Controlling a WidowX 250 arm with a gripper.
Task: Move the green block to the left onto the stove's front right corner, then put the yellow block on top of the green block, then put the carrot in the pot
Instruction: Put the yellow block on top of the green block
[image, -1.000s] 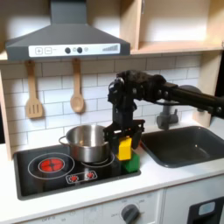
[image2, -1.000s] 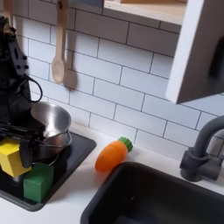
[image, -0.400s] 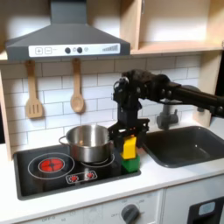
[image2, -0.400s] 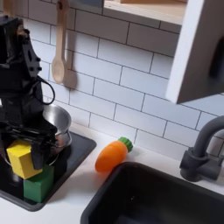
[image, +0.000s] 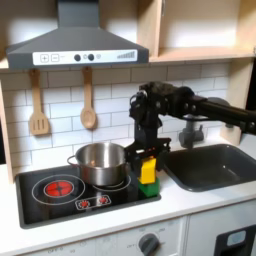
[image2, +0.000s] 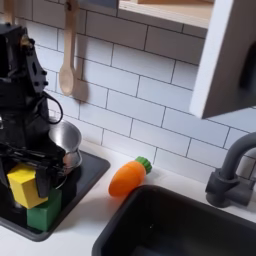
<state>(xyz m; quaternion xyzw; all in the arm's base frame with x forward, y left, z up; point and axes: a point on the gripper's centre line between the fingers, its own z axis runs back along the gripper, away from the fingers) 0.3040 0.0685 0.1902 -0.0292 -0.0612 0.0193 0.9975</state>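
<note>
**A:** Which step are you on?

**B:** The second, by my reading. Your tool (image2: 27, 183) is closed on the small bright yellow block (image2: 22, 186), holding it right over the small bright green block (image2: 43, 212), which sits on the front right corner of the flat black stove (image: 60, 205) as the first exterior view shows it.

**A:** Touching yet?

**B:** I cannot tell; it is at most a sliver apart.

**A:** And next?

**B:** Square the yellow block, set it down, open the tool, lift straight up. Then reach for the stubby orange carrot (image2: 129, 177) lying on the white counter (image2: 90, 225) between stove and sink. The shiny steel pot (image: 100, 162) waits on the stove.

**A:** The arm?

**B:** It reaches in from the first exterior view's right, wrist pointing down.
</note>
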